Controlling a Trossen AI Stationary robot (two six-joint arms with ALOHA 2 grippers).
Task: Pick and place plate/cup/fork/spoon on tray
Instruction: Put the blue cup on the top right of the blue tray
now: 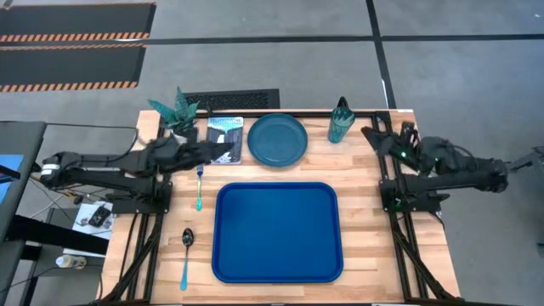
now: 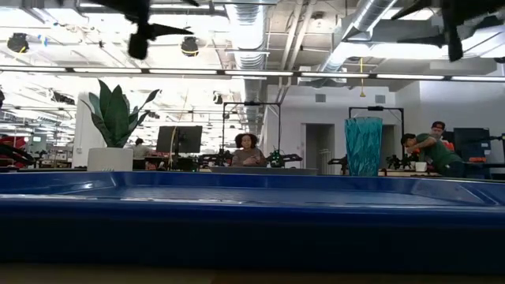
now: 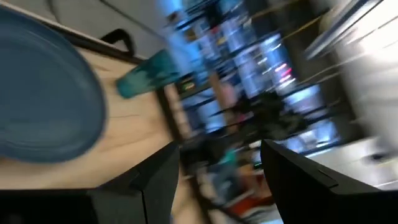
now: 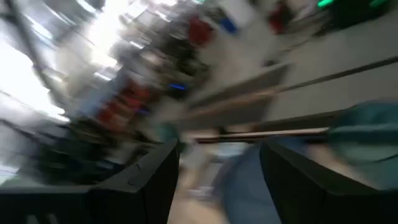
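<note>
Bare blue tray (image 1: 276, 231); plate (image 1: 277, 138), cup (image 1: 341, 121) beyond.

The high view looks straight down on the whole wooden table (image 1: 365, 212); the low view sits at tabletop height against the large flat blue rectangular tray (image 2: 252, 213), facing 12 o'clock. Both share the translucent teal tumbler (image 1: 341, 121); the wrist views look outward

Blurred gripper (image 4: 219, 180) fingers apart, perhaps empty

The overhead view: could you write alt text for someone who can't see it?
A blue tray lies empty on a wooden table between two dark robot arms. Behind it sit a teal plate and cup; a fork and spoon lie to its left.
</note>
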